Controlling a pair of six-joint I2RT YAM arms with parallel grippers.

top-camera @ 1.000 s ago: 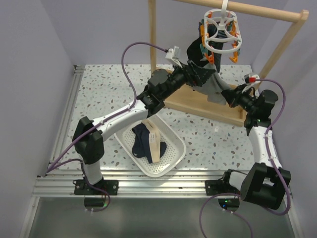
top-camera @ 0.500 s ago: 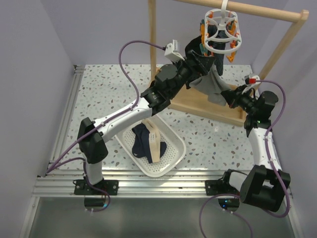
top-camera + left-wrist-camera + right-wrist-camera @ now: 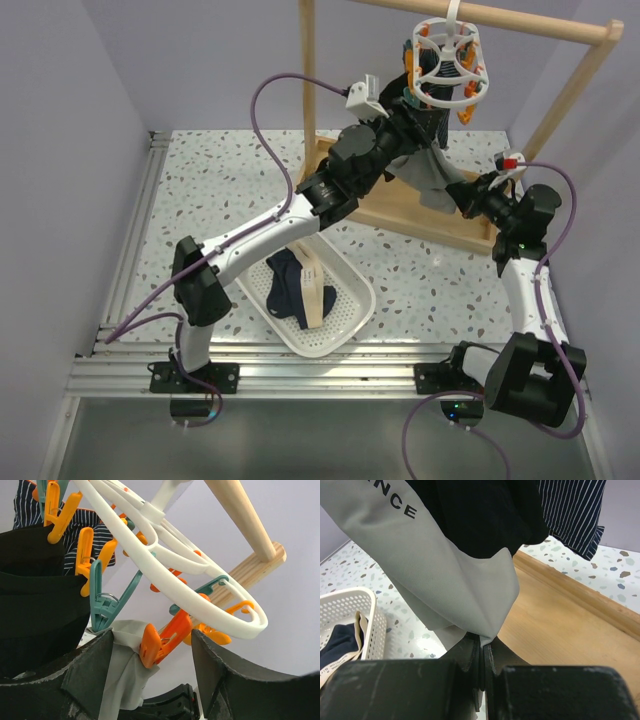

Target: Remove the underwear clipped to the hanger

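Observation:
The white ring hanger hangs from the wooden rail with grey, black and striped underwear clipped under it. My left gripper is raised to the ring. In the left wrist view it stands open, its jaws either side of an orange clip that pinches the grey underwear, with gaps on both sides. A teal clip holds the same garment beside it. My right gripper is shut on the lower edge of the grey underwear, pulling it down to the right.
Black underwear and striped underwear hang just left of the left jaws. A white perforated basket near the front holds navy underwear with a beige waistband. The rail frame's wooden base lies under the right gripper.
My left arm has risen and reached further right, up to the hanger ring, and its jaws have narrowed around the orange clip. The right arm has held still on the grey underwear.

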